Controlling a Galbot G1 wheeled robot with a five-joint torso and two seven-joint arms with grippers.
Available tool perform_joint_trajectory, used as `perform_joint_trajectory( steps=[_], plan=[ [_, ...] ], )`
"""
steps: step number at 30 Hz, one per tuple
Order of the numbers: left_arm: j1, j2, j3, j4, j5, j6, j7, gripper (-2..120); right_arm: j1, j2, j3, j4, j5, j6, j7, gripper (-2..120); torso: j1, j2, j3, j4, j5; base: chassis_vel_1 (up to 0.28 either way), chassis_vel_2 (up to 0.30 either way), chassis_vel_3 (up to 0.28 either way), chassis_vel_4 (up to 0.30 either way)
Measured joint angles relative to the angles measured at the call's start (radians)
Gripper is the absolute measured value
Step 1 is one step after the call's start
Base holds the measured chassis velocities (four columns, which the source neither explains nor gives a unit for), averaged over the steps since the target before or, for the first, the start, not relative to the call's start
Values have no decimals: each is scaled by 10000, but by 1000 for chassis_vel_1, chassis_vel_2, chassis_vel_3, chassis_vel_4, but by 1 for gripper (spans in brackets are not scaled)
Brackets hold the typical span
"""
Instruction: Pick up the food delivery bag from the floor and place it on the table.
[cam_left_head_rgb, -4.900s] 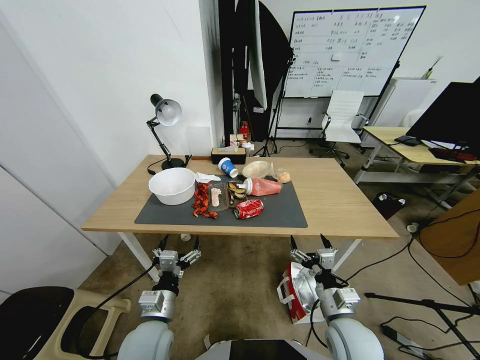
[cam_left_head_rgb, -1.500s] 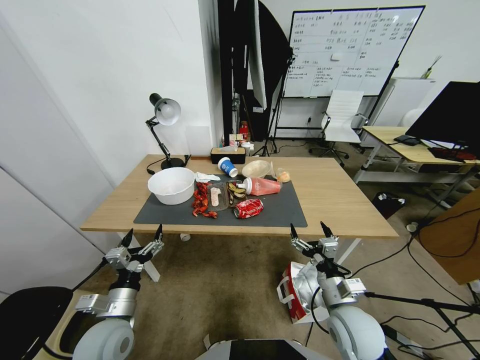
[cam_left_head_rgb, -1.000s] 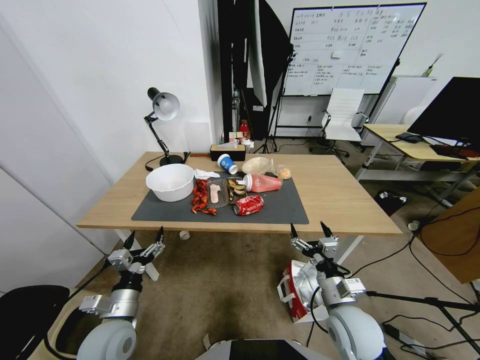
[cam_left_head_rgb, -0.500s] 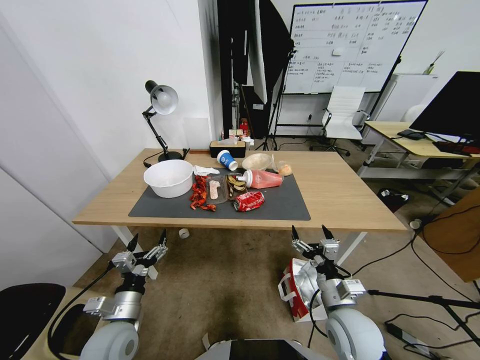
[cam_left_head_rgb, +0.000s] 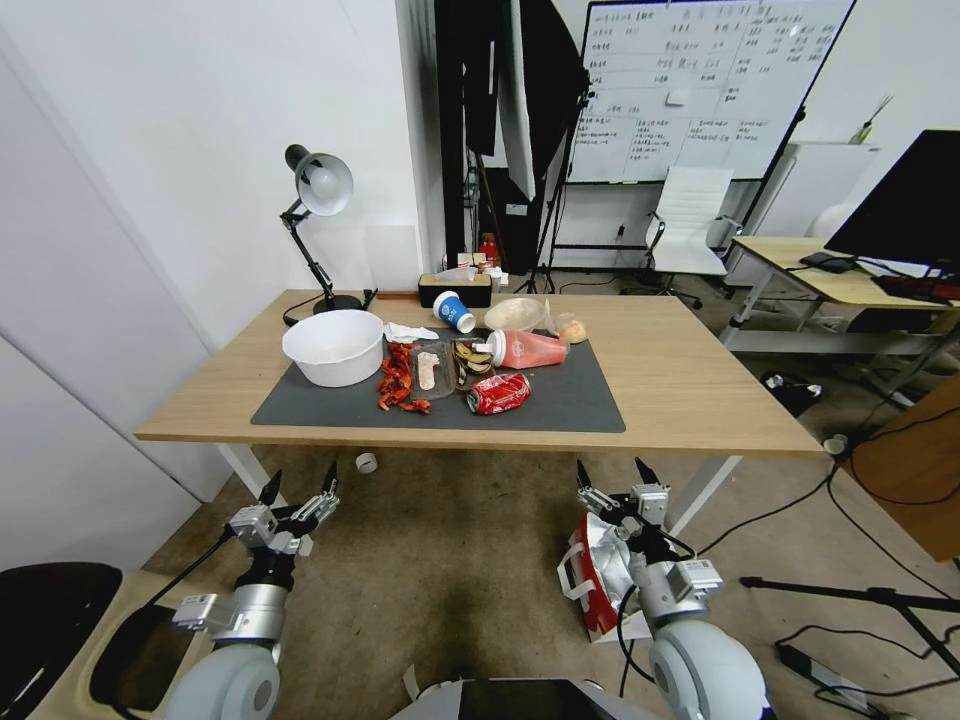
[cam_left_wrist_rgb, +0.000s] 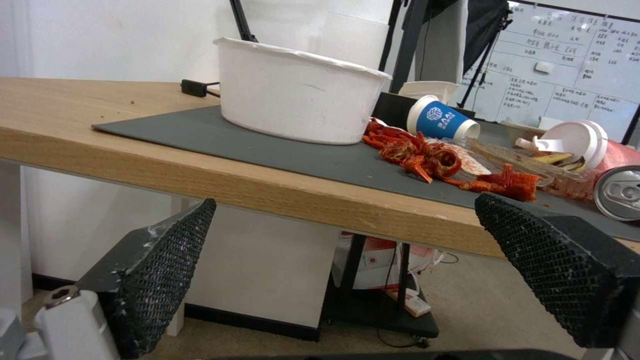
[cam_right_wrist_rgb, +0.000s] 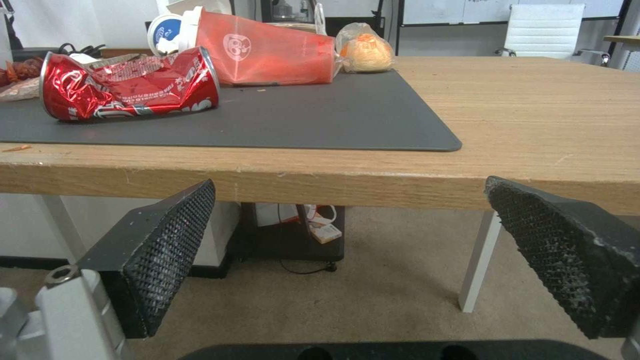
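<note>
One food delivery bag (cam_left_head_rgb: 597, 570) on the floor (cam_left_head_rgb: 450, 570), near right of the scene, just short of the table (cam_left_head_rgb: 690, 390) edge and partly hidden behind the right arm. Paper walls, white with a red side panel, crinkled silver foil showing at the open mouth, a white loop handle on its left face. Probably light and soft-sided, likely to crumple or tip if squeezed at the walls; foil probably slippery. Best taken by the handle or pinched at the stiffer top rim, then lifted without a jerk, since thin paper handles could tear.

Right gripper (cam_left_head_rgb: 612, 480) above the bag's far end, fingers spread wide and empty, textured black pads (cam_right_wrist_rgb: 167, 250) level with the light-wood table edge. Left gripper (cam_left_head_rgb: 298, 487) at near left over bare floor, likewise spread and empty. Dark grey mat (cam_left_head_rgb: 560, 400) smooth and flat, with a white bowl (cam_left_head_rgb: 333, 346), a crushed red can (cam_left_head_rgb: 498, 392) and food scraps.
</note>
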Motion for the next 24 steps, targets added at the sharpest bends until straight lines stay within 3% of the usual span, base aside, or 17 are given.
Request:
perform_joint_trajectory(
  steps=[24],
  plan=[
    [131, -104, 164, 4, 303, -168, 130, 100, -63, 134, 84, 99, 75, 149, -64, 100, -443, -1069, -626, 0, -1, 0, 0, 0, 0]
  ],
)
